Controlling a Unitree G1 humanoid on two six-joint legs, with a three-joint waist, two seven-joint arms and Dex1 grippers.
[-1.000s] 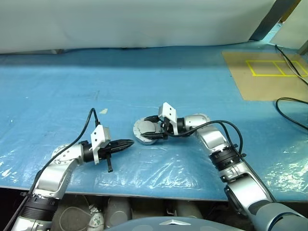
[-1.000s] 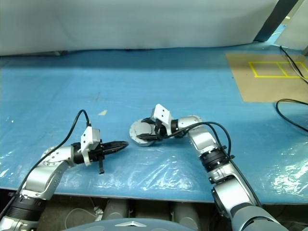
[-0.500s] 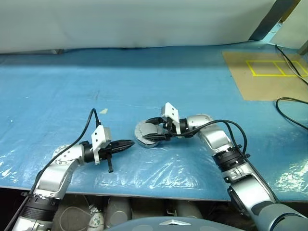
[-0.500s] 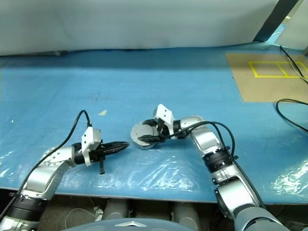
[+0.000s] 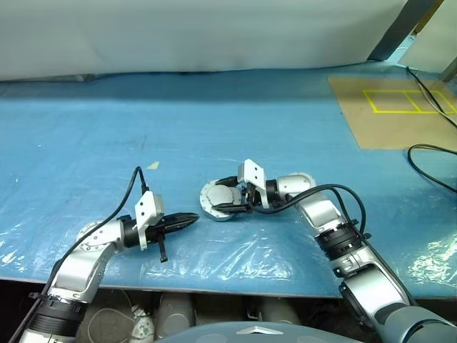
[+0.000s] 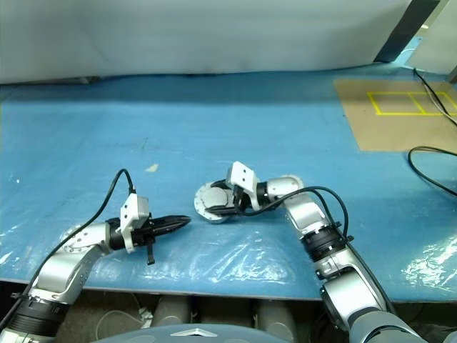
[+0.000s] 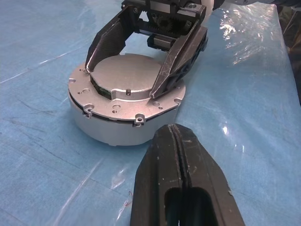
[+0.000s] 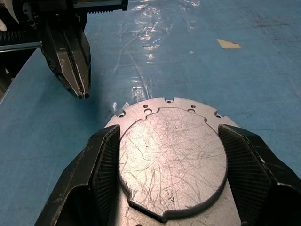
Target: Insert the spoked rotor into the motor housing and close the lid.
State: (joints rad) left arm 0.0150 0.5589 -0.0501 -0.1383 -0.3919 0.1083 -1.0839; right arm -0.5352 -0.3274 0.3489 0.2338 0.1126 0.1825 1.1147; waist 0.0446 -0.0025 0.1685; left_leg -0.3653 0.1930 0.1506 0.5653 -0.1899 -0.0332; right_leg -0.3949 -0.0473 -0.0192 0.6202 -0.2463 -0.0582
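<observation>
Blue table (image 5: pixel 214 121) under wrinkled clear plastic, white sheet behind, cardboard with yellow tape (image 5: pixel 400 107) far right. Left gripper (image 5: pixel 187 219) pinched shut, empty, tips pointing at the motor housing (image 7: pixel 124 106) just ahead of it. Right gripper (image 8: pixel 167 155) spread wide, fingers (image 8: pixel 101 155) straddling the lid (image 8: pixel 171 157) seated on the housing.

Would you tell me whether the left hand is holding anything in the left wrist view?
No: the left hand has its two black fingers pressed together with nothing between them, short of the motor housing.
</observation>
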